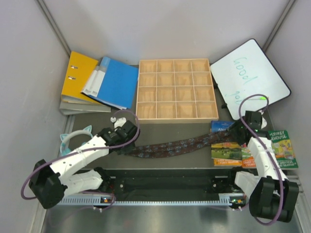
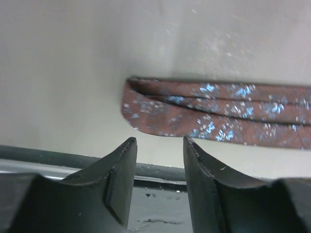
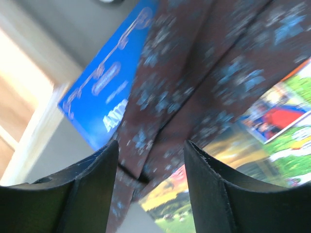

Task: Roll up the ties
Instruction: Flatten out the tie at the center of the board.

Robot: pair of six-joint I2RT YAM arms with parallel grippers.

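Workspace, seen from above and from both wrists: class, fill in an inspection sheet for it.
Surface: grey table.
Job's things: one tie, folded double, stretched flat between the grippers, not rolled.
Clutter: yellow binder, blue folder, wooden tray, whiteboard, picture books, headband.
Grippers: left gripper open, short of the tie's fold; right gripper open, astride the tie.
Cables: purple cables looped on each arm.
Surroundings: pale walls.

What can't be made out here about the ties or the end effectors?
- Top view: right end of the ties hidden under the right end effector; one tie or two, unclear.
- Left wrist: ties run off the right edge.
- Right wrist: blurred fabric; contact with the fingers unclear.
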